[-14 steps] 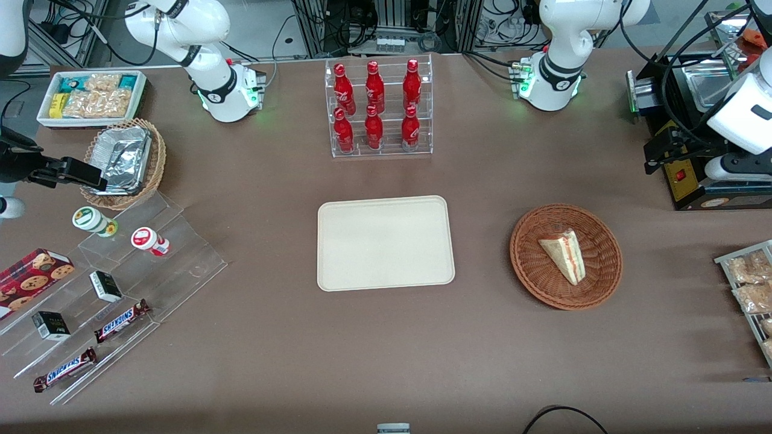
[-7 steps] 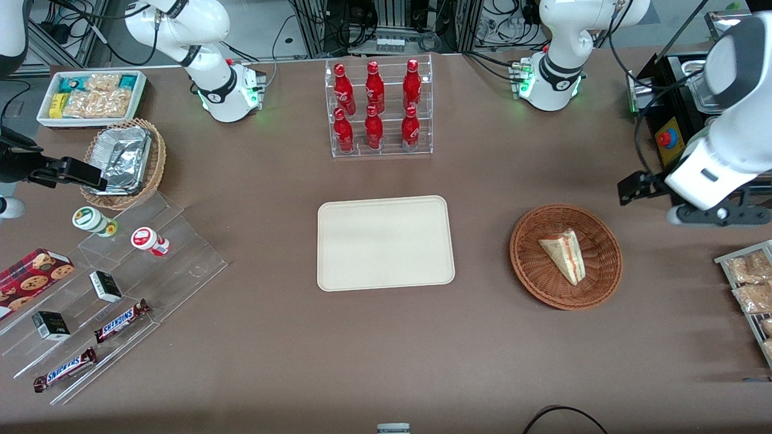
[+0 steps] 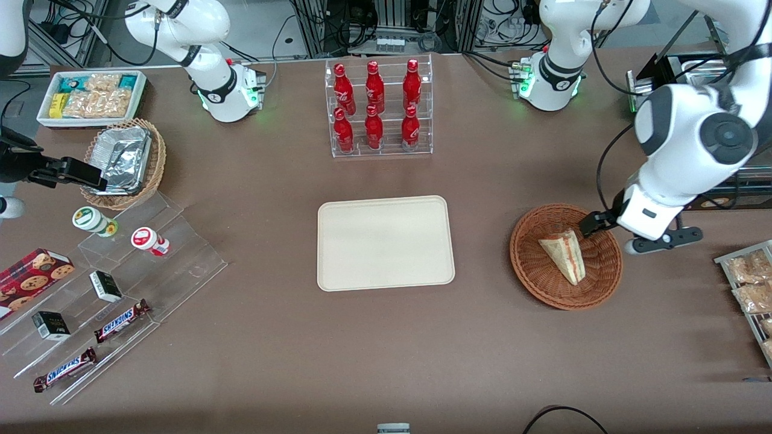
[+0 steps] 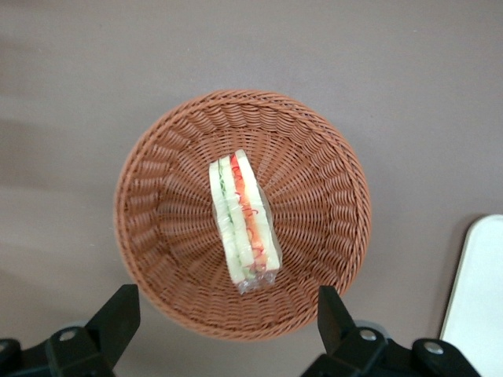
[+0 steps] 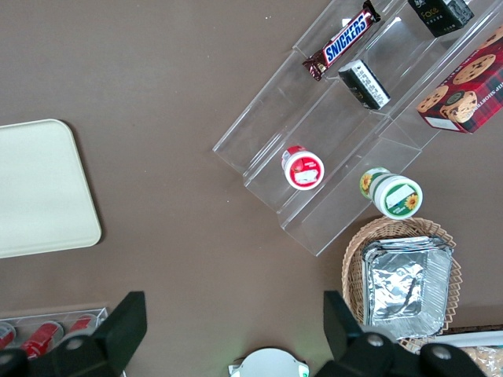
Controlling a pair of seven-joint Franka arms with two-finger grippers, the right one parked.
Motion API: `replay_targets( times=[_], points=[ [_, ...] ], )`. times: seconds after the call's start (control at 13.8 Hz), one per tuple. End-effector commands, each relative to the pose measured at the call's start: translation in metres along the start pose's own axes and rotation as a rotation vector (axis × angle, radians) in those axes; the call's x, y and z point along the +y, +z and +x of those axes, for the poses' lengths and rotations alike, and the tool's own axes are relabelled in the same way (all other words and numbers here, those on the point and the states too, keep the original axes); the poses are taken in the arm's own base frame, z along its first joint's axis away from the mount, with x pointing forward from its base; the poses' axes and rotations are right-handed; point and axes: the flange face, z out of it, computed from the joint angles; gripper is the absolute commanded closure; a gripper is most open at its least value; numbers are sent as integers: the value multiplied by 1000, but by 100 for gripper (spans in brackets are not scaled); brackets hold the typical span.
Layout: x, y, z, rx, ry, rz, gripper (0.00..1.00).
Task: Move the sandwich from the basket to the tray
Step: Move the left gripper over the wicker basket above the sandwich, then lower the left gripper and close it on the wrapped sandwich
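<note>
The sandwich [image 3: 564,256], a white bread wedge with red and green filling, lies in the round reddish-brown basket [image 3: 531,265]. In the left wrist view the sandwich [image 4: 242,220] lies in the middle of the basket [image 4: 314,173]. The cream tray [image 3: 386,241] lies bare beside the basket, toward the parked arm's end; its edge also shows in the left wrist view [image 4: 475,298]. My left gripper [image 3: 662,239] hangs above the basket's rim at the working arm's end. In the left wrist view the gripper [image 4: 226,314] is open and empty, its fingers [image 4: 118,314] spread narrower than the basket.
A clear rack of red bottles [image 3: 377,108] stands farther from the camera than the tray. A black machine [image 3: 681,175] and a rack of snack packets [image 3: 748,283] flank the basket at the working arm's end. Acrylic steps with snacks [image 3: 114,283] lie at the parked arm's end.
My left arm has swung from beside the black machine toward the basket, and the gripper now hangs at the basket's rim. The sandwich, basket and tray have not moved.
</note>
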Motion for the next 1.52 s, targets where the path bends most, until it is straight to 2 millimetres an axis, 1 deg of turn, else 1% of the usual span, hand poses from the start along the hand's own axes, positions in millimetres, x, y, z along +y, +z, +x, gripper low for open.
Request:
replay_targets(
  times=[0.0, 0.07, 0.14, 0.43, 0.72, 1.16, 1.23, 1.38, 1.45],
  points=[
    [2, 29, -5, 19, -99, -21, 0],
    [9, 41, -7, 18, -103, -25, 0],
    [10, 52, -9, 16, -103, -26, 0],
    [9, 87, -11, -29, -101, -10, 0],
    [6, 108, -13, -50, -97, 2, 0],
    [6, 149, -16, -68, -92, 6, 1],
    [5, 151, -16, -69, -92, 8, 6],
    [5, 151, -17, -76, -91, 11, 71],
    [5, 151, -17, -78, -85, 11, 94]
  ],
)
